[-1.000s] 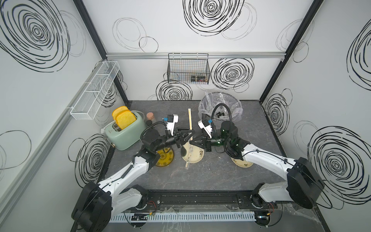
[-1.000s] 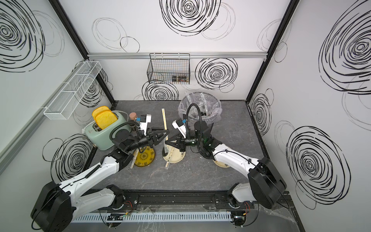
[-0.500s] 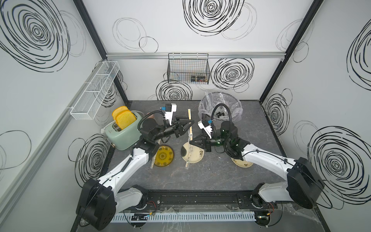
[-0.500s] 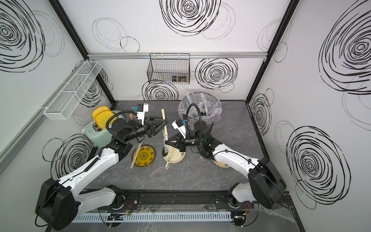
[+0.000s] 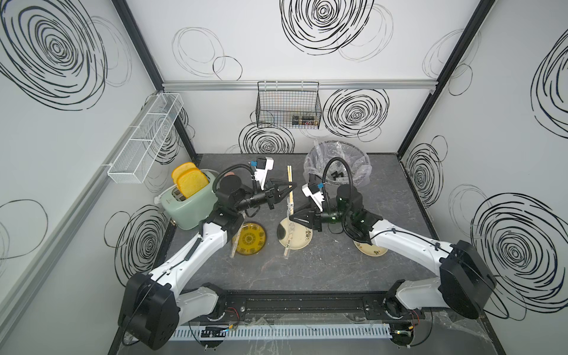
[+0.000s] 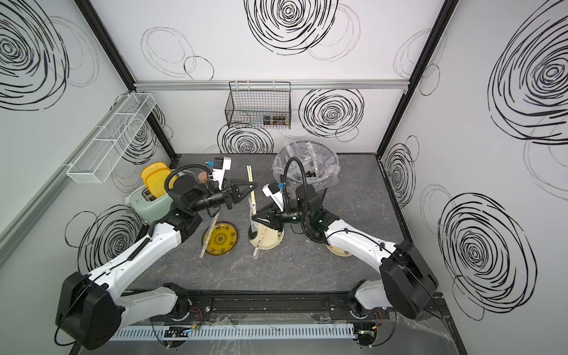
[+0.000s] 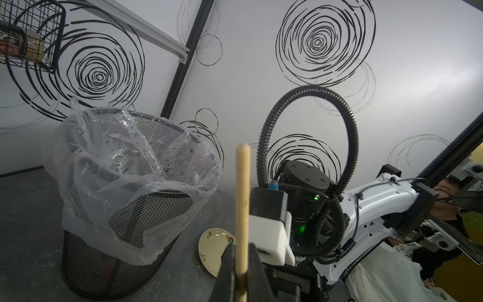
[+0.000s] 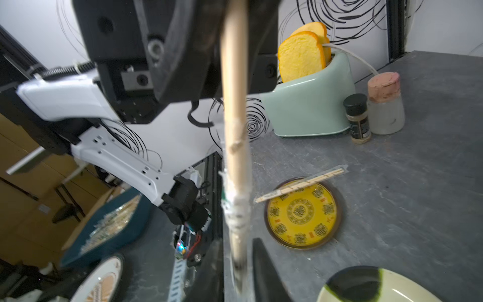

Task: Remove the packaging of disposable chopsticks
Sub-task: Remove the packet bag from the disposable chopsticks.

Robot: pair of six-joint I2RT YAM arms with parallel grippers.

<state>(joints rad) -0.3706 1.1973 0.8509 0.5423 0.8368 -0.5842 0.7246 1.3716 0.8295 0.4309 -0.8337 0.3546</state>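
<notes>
Close the right gripper (image 5: 291, 219), at present spread loosely around the stick, onto the packaging (image 8: 236, 209) low down, above the cream plate (image 5: 301, 243) mid-table. Pull straight along the sticks, away from the other arm, never sideways. Mind the bunched plastic midway; ease past it rather than jerk. Brace with the left gripper (image 5: 293, 186), clamped on the bare upper part of the disposable chopsticks (image 7: 242, 196), raised and tilted. Afterwards, drop into the bin (image 7: 104, 261) by the back edge.

The low end of the chopsticks (image 7: 242, 209) is cut off by the left wrist view's edge, a plate (image 5: 367, 250) is half hidden under the right arm (image 5: 408, 246) in both top views, and the small things (image 5: 302, 118) in the wire basket (image 5: 276, 104) cannot be made out.
</notes>
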